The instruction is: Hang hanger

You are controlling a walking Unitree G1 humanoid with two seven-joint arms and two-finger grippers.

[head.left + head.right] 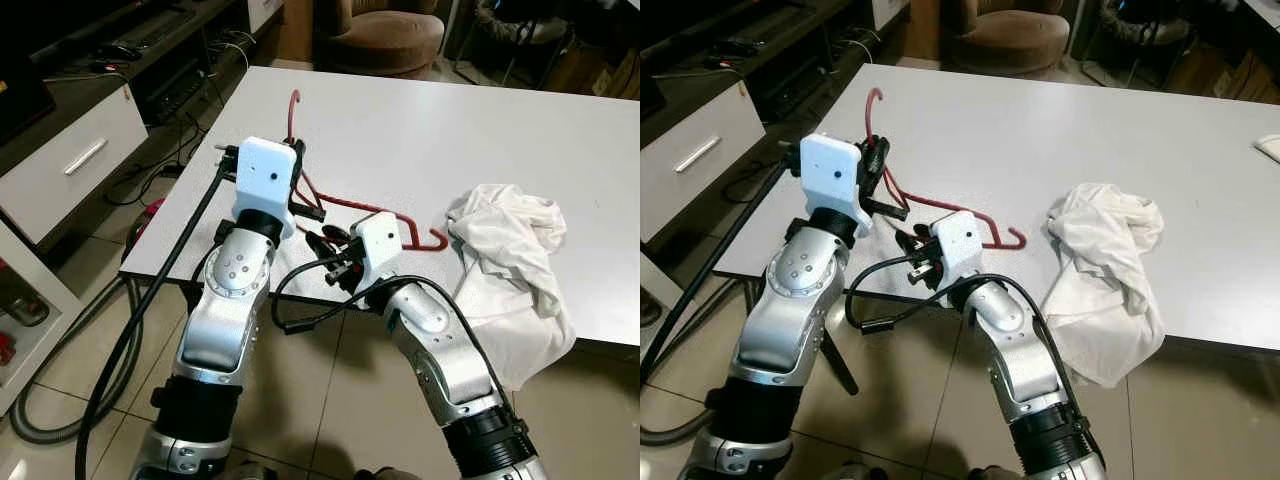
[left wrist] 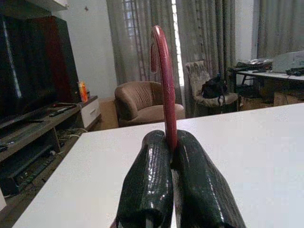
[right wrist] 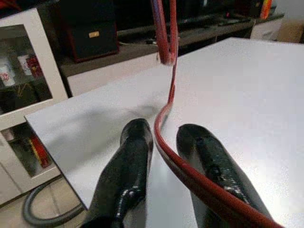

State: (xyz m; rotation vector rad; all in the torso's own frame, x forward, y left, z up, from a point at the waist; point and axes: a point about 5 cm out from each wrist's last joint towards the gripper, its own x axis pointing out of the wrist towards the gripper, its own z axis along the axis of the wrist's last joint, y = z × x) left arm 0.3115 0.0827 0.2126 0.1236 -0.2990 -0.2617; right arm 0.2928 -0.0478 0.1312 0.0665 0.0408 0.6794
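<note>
Above the white desk (image 1: 420,130) is a red hanger (image 1: 330,205): left pincer (image 2: 172,156) clamped on its hook, right pincer (image 3: 164,140) apart, straddling its wire; white cloth (image 1: 510,260) beyond the right pincer.

Deep red on the hanger (image 1: 330,205), a wire frame standing out sharp against the plain pale grey-white surface (image 1: 440,130), and there's a crumpled white cloth (image 1: 510,265) beside it, creamy in the folds. The left tool (image 2: 173,159) shows glossy black fingers (image 2: 147,190) with a fine pebbled texture, the right tool (image 3: 164,142) has the same shiny black, and both sit under white housings on silver arms dotted with small dark holes. Around them, a tan-brown armchair (image 1: 380,35), a white drawer (image 1: 70,160) with a silver handle, beige tiled floor (image 1: 90,330), and grey curtains (image 2: 137,42).
</note>
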